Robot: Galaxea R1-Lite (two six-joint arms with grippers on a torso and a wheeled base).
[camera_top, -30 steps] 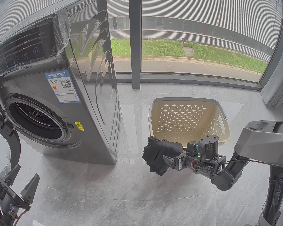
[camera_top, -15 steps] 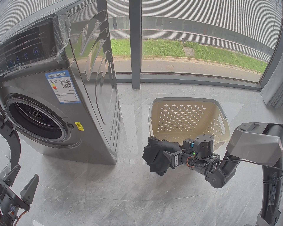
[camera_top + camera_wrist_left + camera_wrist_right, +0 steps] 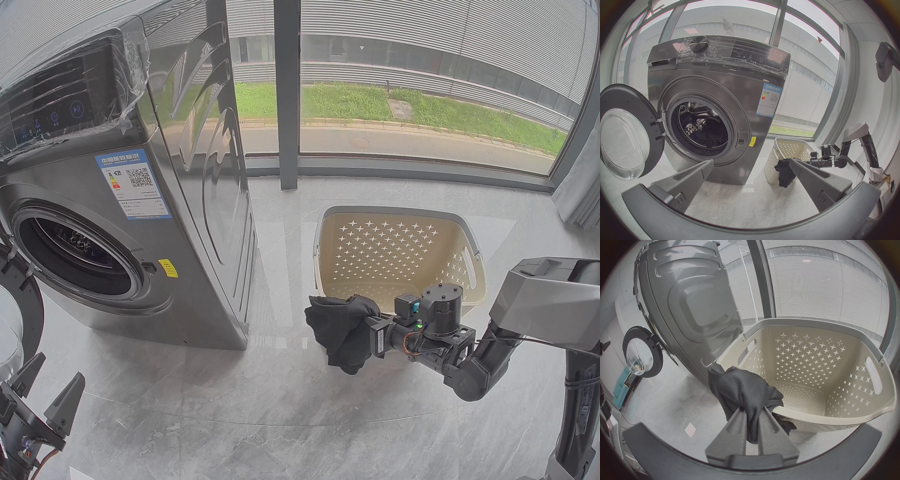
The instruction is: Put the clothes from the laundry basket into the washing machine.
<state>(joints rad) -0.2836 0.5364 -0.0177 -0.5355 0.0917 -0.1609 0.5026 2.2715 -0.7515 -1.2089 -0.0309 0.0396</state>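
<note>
— Over the floor by the basket [image 3: 400, 211], what's in the right gripper [image 3: 752, 412]?
— A black cloth [image 3: 340, 328], pinched tight between both fingers. It hangs outside the basket's near corner, against the rim.
— And the washer [image 3: 187, 187]?
— Off to the left, door [image 3: 628, 140] swung open, well apart from the cloth.
— Left gripper [image 3: 750, 163]?
— Raised, facing the drum, jaws spread wide, holding nothing.
</note>
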